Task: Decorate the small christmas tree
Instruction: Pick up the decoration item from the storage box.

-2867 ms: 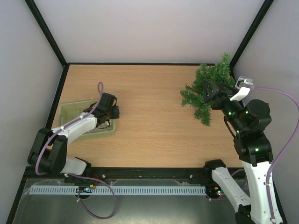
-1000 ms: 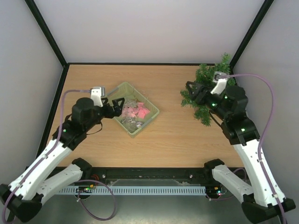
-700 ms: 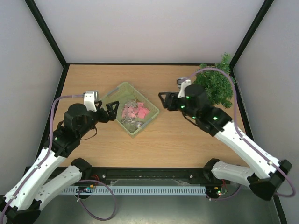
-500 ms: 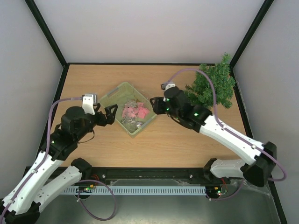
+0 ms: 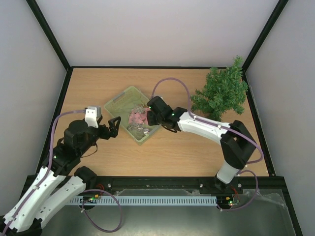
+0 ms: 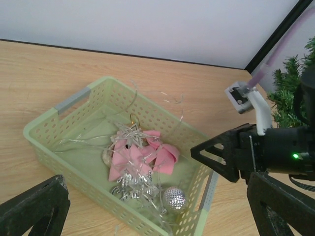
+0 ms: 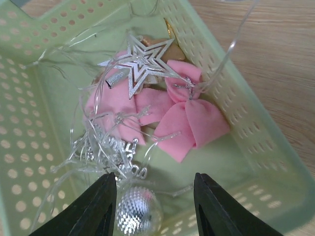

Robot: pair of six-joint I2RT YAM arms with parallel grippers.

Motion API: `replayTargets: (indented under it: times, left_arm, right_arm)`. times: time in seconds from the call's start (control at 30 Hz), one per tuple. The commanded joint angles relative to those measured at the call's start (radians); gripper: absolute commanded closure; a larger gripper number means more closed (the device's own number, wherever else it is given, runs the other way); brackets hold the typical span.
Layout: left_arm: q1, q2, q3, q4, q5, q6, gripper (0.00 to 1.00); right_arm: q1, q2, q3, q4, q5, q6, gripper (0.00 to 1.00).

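The right pincer (image 7: 155, 177) hung over the right-hand end of the basket (image 5: 118, 97). A bauble (image 7: 138, 209) lay in the basket between its two fingers, a fabric bow (image 7: 192, 120) just ahead of the fingertips, and a star ornament (image 7: 140, 64) farther ahead on top of the bows and a tangle of wire string lights (image 7: 81, 132). The small christmas tree (image 5: 221, 93) was to the right of that pincer and farther back on the table (image 5: 197, 152), well apart from the basket. The left pincer (image 5: 114, 127) was on the basket's opposite side, close beside its left wall, with the basket's contents between the two pincers.
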Motion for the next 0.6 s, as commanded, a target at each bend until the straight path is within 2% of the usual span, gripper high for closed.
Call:
replayTargets:
  times: [0.0,0.17,0.3,0.57]
  left_arm:
    - [0.005,-0.039,-0.042,0.033,-0.02,0.022,0.0]
    - [0.005,-0.069,-0.059,0.031,-0.051,0.023,0.0]
    - [0.005,-0.094,-0.068,0.031,-0.071,0.02,0.0]
    - [0.006,-0.111,-0.079,0.034,-0.076,0.019,0.0]
  right_arm:
    - [0.006,0.072,0.062,0.04,0.002,-0.002,0.58]
    - [0.006,0.161,0.102,0.059,0.006,0.013,0.58]
    - [0.007,0.237,0.164,-0.008,0.092,0.058,0.62]
    - [0.007,0.254,0.161,0.132,-0.028,0.051,0.61]
